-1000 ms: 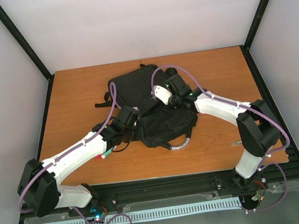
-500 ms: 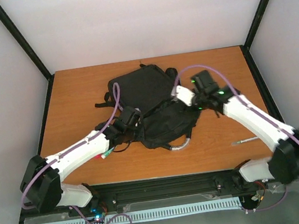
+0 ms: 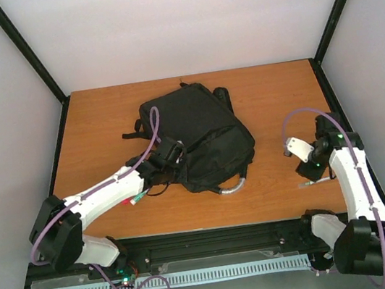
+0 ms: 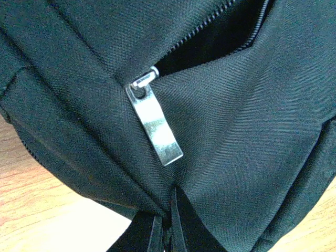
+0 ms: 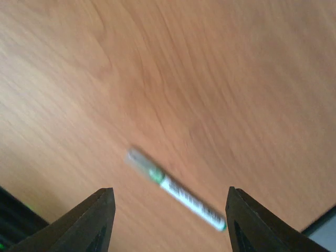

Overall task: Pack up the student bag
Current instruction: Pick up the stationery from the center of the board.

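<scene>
**Student bag (image 3: 200, 125) pinched at its edge, marker to its right**

An orange-brown wooden table (image 3: 100, 115) carries the large black fabric student bag at its middle. At the bag's near-left edge, the left gripper (image 4: 164, 231) is clamped on its fabric. Well right of the bag, the right gripper (image 5: 168, 202) hangs, jaws apart, above a slim white-and-green marker (image 5: 176, 191).

Coarse, matt twill weave on the large black cloth backpack (image 4: 236, 136); brushed, dully shining metal on its flat silver zipper pull (image 4: 156, 128); smooth, faintly satin wood grain across the orange-brown surface (image 5: 210, 79); glossy plastic on the slim white-and-green marker pen (image 5: 178, 191), though blurred.
</scene>
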You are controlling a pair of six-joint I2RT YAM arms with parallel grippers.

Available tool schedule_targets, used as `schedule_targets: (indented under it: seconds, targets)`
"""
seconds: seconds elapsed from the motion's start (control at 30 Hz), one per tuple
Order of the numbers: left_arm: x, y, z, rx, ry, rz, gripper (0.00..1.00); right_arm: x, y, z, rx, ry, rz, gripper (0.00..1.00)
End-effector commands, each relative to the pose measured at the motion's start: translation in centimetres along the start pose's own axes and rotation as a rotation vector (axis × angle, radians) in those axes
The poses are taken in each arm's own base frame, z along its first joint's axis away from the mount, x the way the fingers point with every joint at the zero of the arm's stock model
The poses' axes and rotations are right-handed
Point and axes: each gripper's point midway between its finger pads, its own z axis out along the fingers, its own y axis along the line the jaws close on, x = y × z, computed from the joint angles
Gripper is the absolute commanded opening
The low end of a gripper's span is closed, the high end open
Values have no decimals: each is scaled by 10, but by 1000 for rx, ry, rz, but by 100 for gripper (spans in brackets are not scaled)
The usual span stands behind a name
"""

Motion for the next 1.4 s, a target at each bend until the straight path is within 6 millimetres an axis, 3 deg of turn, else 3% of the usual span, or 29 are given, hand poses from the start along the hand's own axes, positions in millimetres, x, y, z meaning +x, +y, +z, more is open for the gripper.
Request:
schedule_targets:
  seconds: [0.0,0.17,0.3,0.5,0.8,1.37]
  targets:
    - [-26,-19,-9,45,-69,46,1,53,-5,3,-11,156,-76,60]
    - [-26,-22,-6,56,-61,42,1,97,-39,14,86,285,-115,62]
    - [-26,-25,-3,66,-53,43,1,108,-53,20,75,284,-86,62]
    - [-25,-24,-5,59,-49,51,1,121,-57,41,55,296,-112,63]
    - [-23,-23,-3,54,-42,48,1,126,-50,68,-28,285,-108,60]
    - [-19,-21,4,49,-27,45,1,131,-26,86,-145,286,-25,14]
